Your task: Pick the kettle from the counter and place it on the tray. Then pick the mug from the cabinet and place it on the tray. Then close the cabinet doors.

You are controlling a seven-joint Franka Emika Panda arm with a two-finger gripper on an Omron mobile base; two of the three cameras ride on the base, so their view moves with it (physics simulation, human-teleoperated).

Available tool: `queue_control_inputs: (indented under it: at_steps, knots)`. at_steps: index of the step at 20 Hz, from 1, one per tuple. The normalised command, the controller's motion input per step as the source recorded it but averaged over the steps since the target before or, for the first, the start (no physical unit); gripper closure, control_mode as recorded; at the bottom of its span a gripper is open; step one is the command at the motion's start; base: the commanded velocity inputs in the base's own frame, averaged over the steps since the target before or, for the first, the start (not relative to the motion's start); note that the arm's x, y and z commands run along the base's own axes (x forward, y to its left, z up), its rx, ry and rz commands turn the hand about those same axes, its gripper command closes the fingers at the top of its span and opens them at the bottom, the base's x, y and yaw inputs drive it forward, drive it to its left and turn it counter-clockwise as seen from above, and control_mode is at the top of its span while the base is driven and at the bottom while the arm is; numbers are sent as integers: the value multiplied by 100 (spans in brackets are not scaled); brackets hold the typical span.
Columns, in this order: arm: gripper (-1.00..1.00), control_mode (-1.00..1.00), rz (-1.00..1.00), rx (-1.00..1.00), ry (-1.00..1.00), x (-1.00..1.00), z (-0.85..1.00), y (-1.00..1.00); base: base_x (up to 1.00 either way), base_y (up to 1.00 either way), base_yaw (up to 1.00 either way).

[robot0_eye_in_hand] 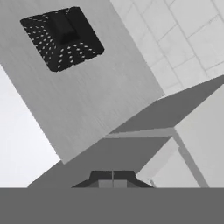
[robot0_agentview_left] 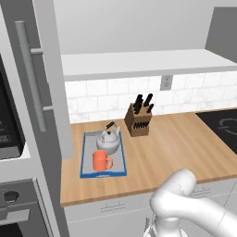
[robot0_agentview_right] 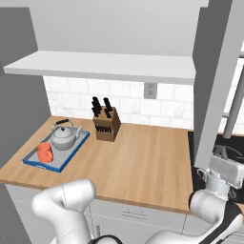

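Lying lengthwise away from the counter [robot0_agentview_left: 166, 143] edge, the tray [robot0_agentview_left: 85, 157] carries kettle [robot0_agentview_left: 109, 140] and mug [robot0_agentview_left: 100, 160], handle pointing right. Gripper [robot0_eye_in_hand: 113, 178] clenched, empty.

Wooden knife block [robot0_agentview_left: 138, 120] with black handles by white tiled backsplash [robot0_agentview_left: 102, 97]; wall outlet [robot0_agentview_left: 165, 83], black stovetop [robot0_agentview_left: 222, 126]

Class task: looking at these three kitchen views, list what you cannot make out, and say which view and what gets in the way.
- Tray far rim: left base view, behind the kettle.
- Cabinet doors: both base views, cut by the frame edges.
- Gripper contact with the door: hand view too close to tell.
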Motion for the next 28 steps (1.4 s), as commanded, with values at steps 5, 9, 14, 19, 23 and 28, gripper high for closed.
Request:
queue_control_inputs:
  at_steps: [5, 9, 14, 19, 23, 28]
  knots:
    - [100, -100, -8, 3, -5, -1, 40, -34, 0, 0, 0]
    - [100, -100, -2, 6, -7, 0, 21, -24, 0, 0, 0]
    - [100, -100, 0, 4, -17, 0, 48, -5, 0, 0, 0]
    - [100, -100, 0, 0, -12, 0, 45, 0, 0, 0, 0]
    - [100, -100, -5, 0, 0, -3, 13, 9, 0, 0, 0]
    - [100, -100, -4, 0, 0, 0, 1, 9, 0, 0, 0]
